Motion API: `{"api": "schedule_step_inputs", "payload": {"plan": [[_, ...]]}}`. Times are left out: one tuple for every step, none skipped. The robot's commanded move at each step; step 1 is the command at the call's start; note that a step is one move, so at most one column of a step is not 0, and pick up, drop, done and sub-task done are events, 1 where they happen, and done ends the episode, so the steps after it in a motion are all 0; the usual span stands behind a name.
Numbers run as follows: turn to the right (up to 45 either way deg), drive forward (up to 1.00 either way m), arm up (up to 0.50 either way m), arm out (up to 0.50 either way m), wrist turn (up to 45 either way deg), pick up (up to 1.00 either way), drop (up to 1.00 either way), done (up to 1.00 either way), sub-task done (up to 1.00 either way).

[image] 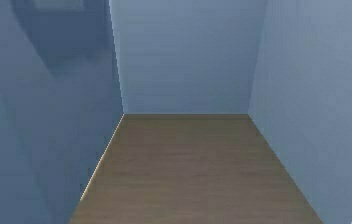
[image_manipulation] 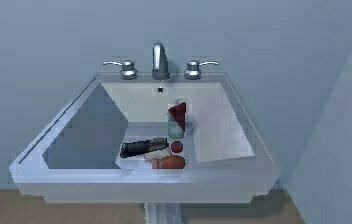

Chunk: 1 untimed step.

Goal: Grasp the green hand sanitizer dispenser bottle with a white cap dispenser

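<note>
In the sink point(image_manipulation: 236, 150) basin, toward the arm side view's middle, the green bottle point(image_manipulation: 175, 124) stands upright with a pale cap, just right of and in front of the faucet point(image_manipulation: 160, 60). You cannot tell how the gripper's jaws stand.

Main risk is clutter. A dark object point(image_manipulation: 139, 148) lies just in front of the bottle, and a reddish round thing point(image_manipulation: 169, 161) sits near the front rim, with another small red bit between them. Reach in low from the front and you likely shove these into the bottle, or grab the wrong item.

The bottle looks narrow and tall, so a glancing finger probably tips it, and the other items are close enough that it could roll into them. Overshoot and you hit the faucet.

In the forward view, blue walls point(image: 184, 60) close off the wood floor point(image: 184, 170) ahead and on both sides, so you have little room to drive. Nudge the base carelessly and you may bump a wall or lose your line on the bottle.
</note>
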Motion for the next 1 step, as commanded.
{"api": "schedule_step_inputs", "payload": {"plan": [[0.0, 0.00, 0.50, 0.00, 0.0, 0.00, 0.00, 0.00, 0.00]]}}
